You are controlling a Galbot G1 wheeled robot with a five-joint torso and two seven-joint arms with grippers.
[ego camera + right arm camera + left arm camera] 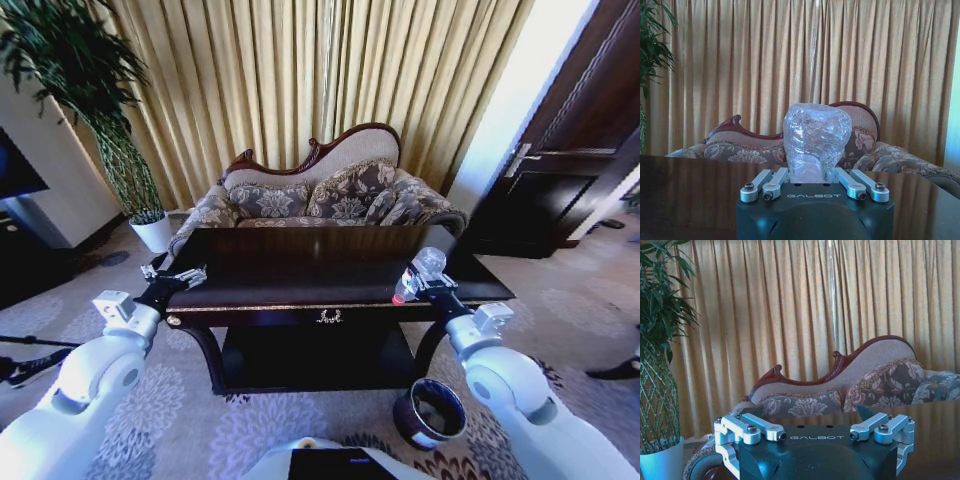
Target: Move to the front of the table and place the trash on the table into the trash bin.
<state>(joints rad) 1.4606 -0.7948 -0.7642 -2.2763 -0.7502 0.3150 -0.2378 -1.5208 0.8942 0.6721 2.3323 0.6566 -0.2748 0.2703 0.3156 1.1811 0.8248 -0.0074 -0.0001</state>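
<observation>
the robot already stands at the front of the surface [300, 270], its top otherwise bare. the trash bin [430, 412] waits on the carpet below the right arm, open room around it. right gripper [420, 284] grips the bottle [422, 270] above the front edge; left gripper [172, 277] hangs open, holding nothing.

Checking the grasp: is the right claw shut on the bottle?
Yes. The right claw is shut on the clear bottle, lifted above the table.
</observation>
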